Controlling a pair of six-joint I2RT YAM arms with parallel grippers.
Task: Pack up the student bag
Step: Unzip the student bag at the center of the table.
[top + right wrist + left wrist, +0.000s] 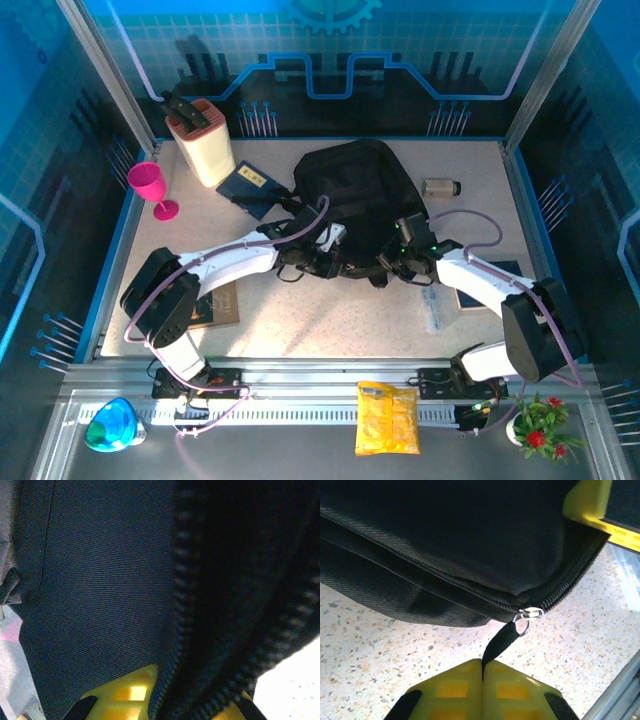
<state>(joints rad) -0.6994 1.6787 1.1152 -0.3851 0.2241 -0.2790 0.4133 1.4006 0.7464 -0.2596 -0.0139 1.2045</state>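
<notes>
Student bag (355,195) mid-table in the top view: soft, lumpy, coarse black twill, stitched seams.

Left gripper (482,674): pressed fully together, pinching the zipper pull strap (501,641), a flat black woven ribbon. Fingers (452,690) yellow plastic, waffle-ribbed, faces flush with only the strap between them. Strap taut, angled up to a small shiny metal ring (527,616) on the slider, at the rounded corner of the zipper (570,575). Fine black coil teeth there, open along the bag's lower edge.

Right gripper (167,702): nearly closed, opening around a fold of bag fabric right beside a run of zipper teeth. Weave packed between its yellow fingers. One of them also visible top right in the left wrist view, against the bag's edge.

Both grippers at the bag's near edge, close together.

Table (395,645): pale speckled terrazzo look, matte.

Dark blue notebook (250,187) just beside the bag's far-left side. Pink goblet (150,185) upright, well apart to the left. Small tan cylinder (440,187) lying near the right.
</notes>
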